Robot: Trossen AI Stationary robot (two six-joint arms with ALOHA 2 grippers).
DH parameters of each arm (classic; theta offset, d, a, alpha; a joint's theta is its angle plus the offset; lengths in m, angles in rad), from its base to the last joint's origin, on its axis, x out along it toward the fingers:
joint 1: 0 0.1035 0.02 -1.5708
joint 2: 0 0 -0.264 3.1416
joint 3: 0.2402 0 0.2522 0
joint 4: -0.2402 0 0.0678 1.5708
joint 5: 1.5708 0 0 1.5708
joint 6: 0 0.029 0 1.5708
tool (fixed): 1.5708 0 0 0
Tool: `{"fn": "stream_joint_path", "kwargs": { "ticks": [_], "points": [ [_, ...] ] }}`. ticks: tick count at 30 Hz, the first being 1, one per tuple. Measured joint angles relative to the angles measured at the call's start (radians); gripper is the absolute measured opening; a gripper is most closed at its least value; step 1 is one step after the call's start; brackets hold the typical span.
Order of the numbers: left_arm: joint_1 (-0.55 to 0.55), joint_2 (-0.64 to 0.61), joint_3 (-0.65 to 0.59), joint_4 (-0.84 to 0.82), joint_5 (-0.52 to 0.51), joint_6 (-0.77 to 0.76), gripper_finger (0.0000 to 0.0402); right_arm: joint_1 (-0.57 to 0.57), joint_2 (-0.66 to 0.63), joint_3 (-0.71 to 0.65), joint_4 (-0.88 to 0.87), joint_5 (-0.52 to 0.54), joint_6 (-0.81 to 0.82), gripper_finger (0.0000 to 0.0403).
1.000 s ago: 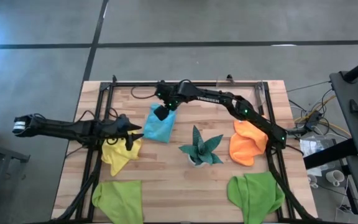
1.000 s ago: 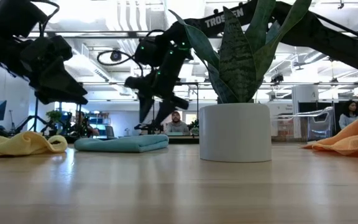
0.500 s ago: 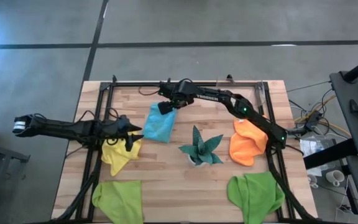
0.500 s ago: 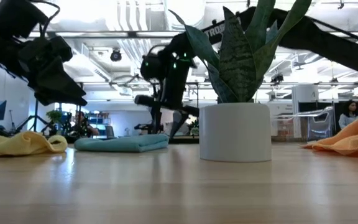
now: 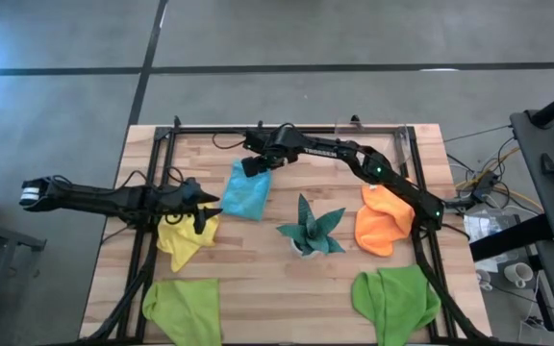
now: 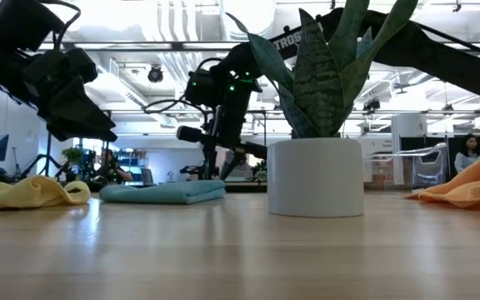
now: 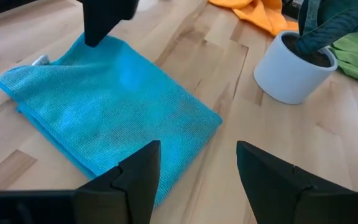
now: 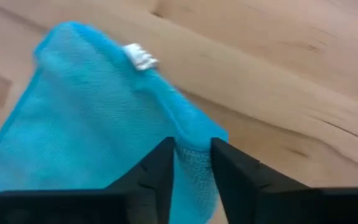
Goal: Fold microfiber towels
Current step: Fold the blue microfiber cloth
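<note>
right claw point(image 8: 190, 163): nipped onto far edge of folded light blue microfiber towel point(image 5: 246, 192) | towel: flat on wooden bench point(image 5: 258, 264), left of potted snake plant point(image 5: 309, 229) | left claw point(image 7: 197, 165): open, empty, near towel

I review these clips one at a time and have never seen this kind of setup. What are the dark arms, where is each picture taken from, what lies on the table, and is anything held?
Two dark robot arms work at a wooden table. One camera looks straight down, one sits at table height, and one rides on each wrist. On the table lie a light blue towel, a yellow towel, an orange towel, two lime green towels, and a potted plant. The right pincer is at the blue towel's far edge, its fingers pinching a small fold of cloth, as the right wrist view shows. The left pincer hovers open over the yellow towel, facing the blue one, holding nothing.
</note>
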Motion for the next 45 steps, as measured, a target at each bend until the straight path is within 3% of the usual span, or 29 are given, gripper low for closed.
{"fn": "stream_joint_path", "kwargs": {
  "ticks": [6,11,15,20,24,27,33,37,45],
  "points": [
    [0.001,-0.019,0.0,-0.001,0.0,0.005,0.0196,0.007,0.0,0.025,0.04,0.06,-0.169,0.0017],
    [0.001,-0.046,-0.005,-0.018,-0.008,0.007,0.0196,0.078,-0.024,0.046,0.141,0.216,-0.506,0.001],
    [0.001,-0.081,-0.006,-0.045,-0.088,0.045,0.0196,0.162,-0.032,0.048,0.207,0.296,-0.773,0.001],
    [0.022,-0.142,0.028,-0.106,-0.212,0.077,0.0196,0.25,-0.032,0.007,0.284,0.293,-0.899,0.0009],
    [0.078,-0.158,0.069,-0.196,-0.237,0.111,0.0196,0.308,-0.032,0.006,0.309,0.287,-0.957,0.0009],
    [0.108,-0.152,0.094,-0.209,-0.219,0.19,0.0196,0.34,-0.032,0.002,0.315,0.232,-0.979,0.0009],
    [0.108,-0.118,0.088,-0.144,-0.026,0.259,0.0196,0.38,-0.032,-0.02,0.302,0.146,-0.964,0.0009],
    [0.096,-0.088,0.087,-0.13,0.051,0.259,0.0196,0.422,-0.032,-0.016,0.306,0.084,-0.948,0.0009],
    [0.028,-0.064,0.093,-0.045,0.069,0.263,0.0196,0.529,-0.032,-0.017,0.271,-0.119,-0.836,0.0009]
  ]
}}
